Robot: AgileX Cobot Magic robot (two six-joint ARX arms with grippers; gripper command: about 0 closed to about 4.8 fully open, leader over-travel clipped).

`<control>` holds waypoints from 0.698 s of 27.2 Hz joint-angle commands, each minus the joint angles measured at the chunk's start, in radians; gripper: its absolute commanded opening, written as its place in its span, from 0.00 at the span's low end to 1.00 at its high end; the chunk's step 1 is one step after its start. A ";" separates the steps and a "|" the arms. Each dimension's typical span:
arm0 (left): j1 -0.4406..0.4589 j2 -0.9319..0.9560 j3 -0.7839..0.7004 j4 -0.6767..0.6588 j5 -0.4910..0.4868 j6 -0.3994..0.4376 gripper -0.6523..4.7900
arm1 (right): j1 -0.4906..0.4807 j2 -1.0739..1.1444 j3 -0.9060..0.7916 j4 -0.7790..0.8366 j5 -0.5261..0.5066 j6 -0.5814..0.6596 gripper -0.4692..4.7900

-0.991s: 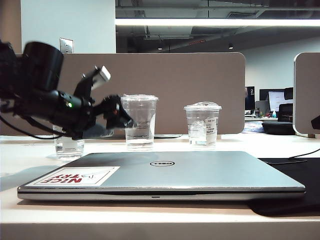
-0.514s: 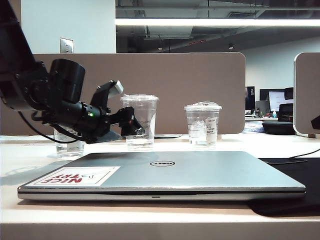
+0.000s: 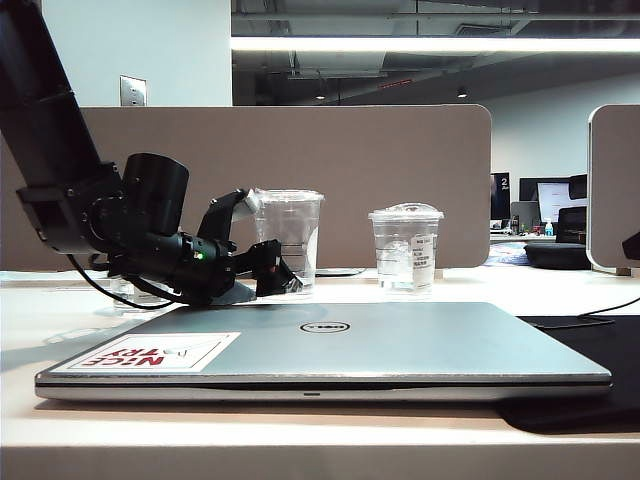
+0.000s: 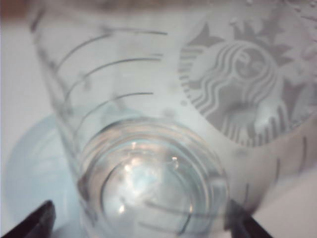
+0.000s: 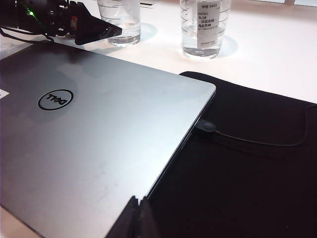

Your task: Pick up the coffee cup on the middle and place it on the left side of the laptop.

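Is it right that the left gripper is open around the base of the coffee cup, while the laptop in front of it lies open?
Not quite. The left gripper is open at the base of the coffee cup, but the laptop lies closed, lid down, as the exterior view shows. The right gripper is to the right of the laptop, apparently shut.

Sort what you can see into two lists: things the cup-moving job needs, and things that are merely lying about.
Needed:
- coffee cup, middle, tallest
- laptop, cup goes to its left
- left gripper, jaws open at the cup

Lying about:
- domed-lid cup, white label
- short cup behind the left arm
- black mat
- cable
- right gripper, to the right of the laptop
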 commanded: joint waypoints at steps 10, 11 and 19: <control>-0.014 0.021 0.046 0.050 0.112 0.018 1.00 | 0.002 -0.001 -0.004 0.017 0.000 0.002 0.08; -0.014 0.021 0.046 0.050 0.109 0.027 1.00 | 0.002 -0.001 -0.004 0.017 0.000 0.002 0.08; -0.019 0.036 0.045 0.153 0.109 0.071 1.00 | 0.002 -0.001 -0.004 0.017 0.000 0.002 0.08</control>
